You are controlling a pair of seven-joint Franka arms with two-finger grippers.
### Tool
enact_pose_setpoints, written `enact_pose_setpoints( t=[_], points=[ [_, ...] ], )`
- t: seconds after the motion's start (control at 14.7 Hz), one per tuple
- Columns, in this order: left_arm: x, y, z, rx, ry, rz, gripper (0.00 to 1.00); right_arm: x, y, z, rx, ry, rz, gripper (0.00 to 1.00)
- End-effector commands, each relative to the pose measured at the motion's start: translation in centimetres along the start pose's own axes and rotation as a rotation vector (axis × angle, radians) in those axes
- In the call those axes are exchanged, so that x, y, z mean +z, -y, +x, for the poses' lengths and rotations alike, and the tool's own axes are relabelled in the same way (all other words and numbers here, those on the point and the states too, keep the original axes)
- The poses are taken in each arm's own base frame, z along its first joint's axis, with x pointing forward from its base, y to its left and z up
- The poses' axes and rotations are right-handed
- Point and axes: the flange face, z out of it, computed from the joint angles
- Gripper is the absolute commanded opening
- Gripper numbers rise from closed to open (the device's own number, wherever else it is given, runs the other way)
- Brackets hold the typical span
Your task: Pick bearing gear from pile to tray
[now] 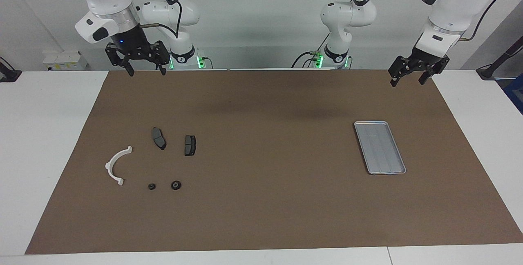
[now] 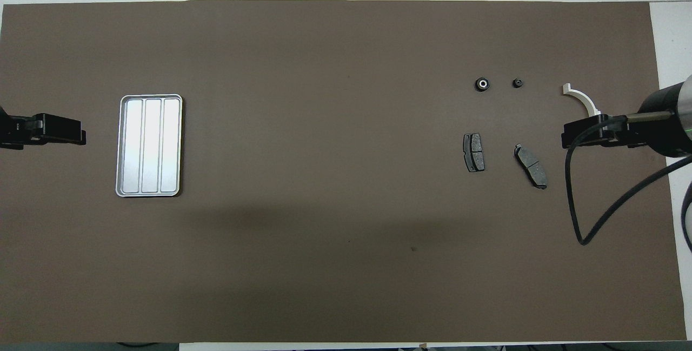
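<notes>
Both grippers are hanging wide open, the right gripper (image 1: 145,64) and the left gripper (image 1: 416,72), while the bearing gear (image 1: 176,184) is lying in the pile (farthest from the robots), well apart from the tray (image 1: 379,147).

You're looking at a robotics lab: two white Franka arms (image 1: 347,16) mounted at a white desk (image 1: 45,134), a brown mat (image 1: 261,199) spread across it, bare pale walls, cabling and green status lights at the bases.
</notes>
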Motion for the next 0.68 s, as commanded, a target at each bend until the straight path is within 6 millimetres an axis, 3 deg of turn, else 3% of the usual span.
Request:
enact_pose_setpoints(
  t=[0.0,0.41,0.61],
  points=[
    [0.6,-0.2,-0.7,-0.012,0.007,-0.013,1.00,3.8,-0.4,1.3,0.004,-0.018,0.019,1.00],
    [1.2,-0.3,-1.2,-0.006,0.004,-0.014,1.00,16.7,-0.4,8.6,0.125,-0.012,0.007,1.00],
    [1.2,-0.3,-1.1,-0.003,-0.001,-0.014,1.00,22.2,0.2,11.1,0.151,-0.028,-0.014,1.00]
  ],
)
